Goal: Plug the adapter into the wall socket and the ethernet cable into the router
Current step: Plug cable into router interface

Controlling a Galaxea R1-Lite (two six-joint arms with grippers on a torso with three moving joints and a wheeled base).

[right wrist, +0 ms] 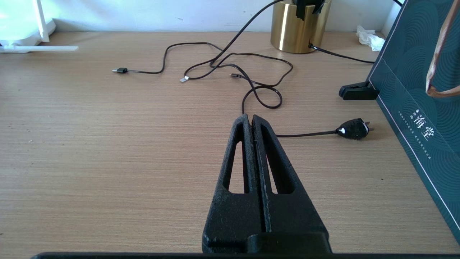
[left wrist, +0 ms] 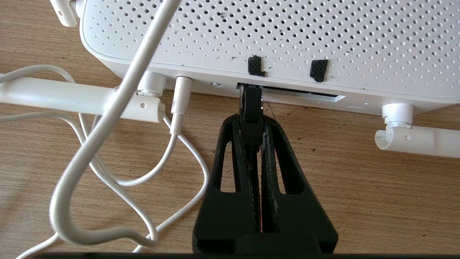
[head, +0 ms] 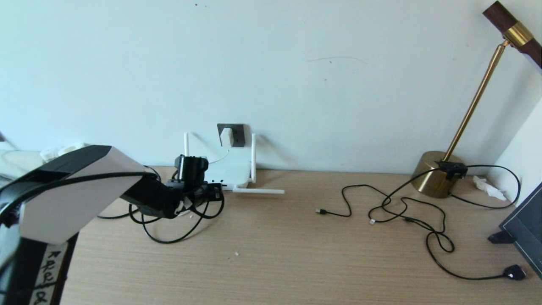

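Observation:
The white router [left wrist: 273,36] lies flat against the wall with its port edge facing my left gripper [left wrist: 251,120]. That gripper is shut on the black plug of the ethernet cable [left wrist: 251,104], whose tip sits in the router's dark port slot. The cable's slack loops on the table [head: 169,242] beside the left gripper [head: 214,191]. The white adapter [head: 226,137] sits in the dark grey wall socket [head: 239,135] above the router [head: 230,171]. Its thin white cord [left wrist: 107,118] runs into the router. My right gripper [right wrist: 250,117] hangs shut and empty over the table.
Two router antennas [left wrist: 72,97] [left wrist: 417,140] lie flat on the table beside the port edge. At the right stand a brass lamp [head: 436,178], thin black cables [head: 402,212], a black two-pin plug [right wrist: 354,128] and a dark green box [right wrist: 413,93].

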